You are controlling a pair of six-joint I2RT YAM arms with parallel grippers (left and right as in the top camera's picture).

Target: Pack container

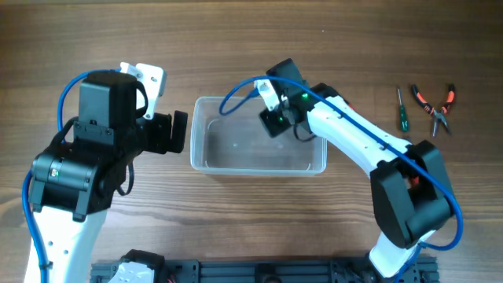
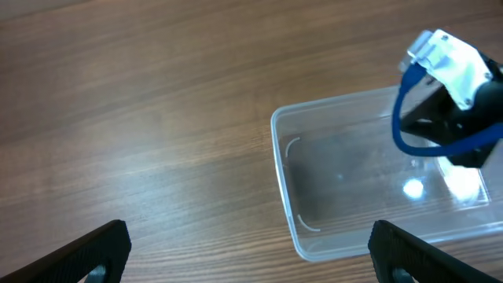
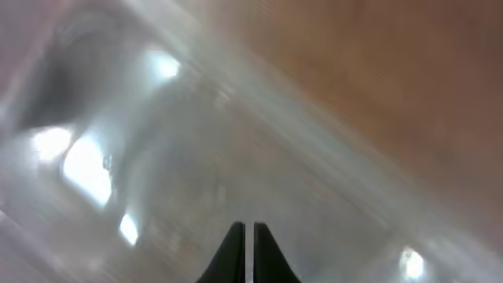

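Overhead, the right hand [image 1: 275, 122], pinched shut and empty, hangs over the clear rectangular plastic container [image 1: 259, 170]; the left hand [image 1: 174, 132] gapes empty. Next, probably: fetch the red-and-black pliers [image 1: 434, 112].

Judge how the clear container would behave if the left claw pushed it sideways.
Probably light: the container is clear plastic and looks empty, so a nudge from the left claw would likely slide it across the smooth table. Tipping seems unlikely, since it sits low, wide and flat. Its glossy walls may be slippery to pinch.
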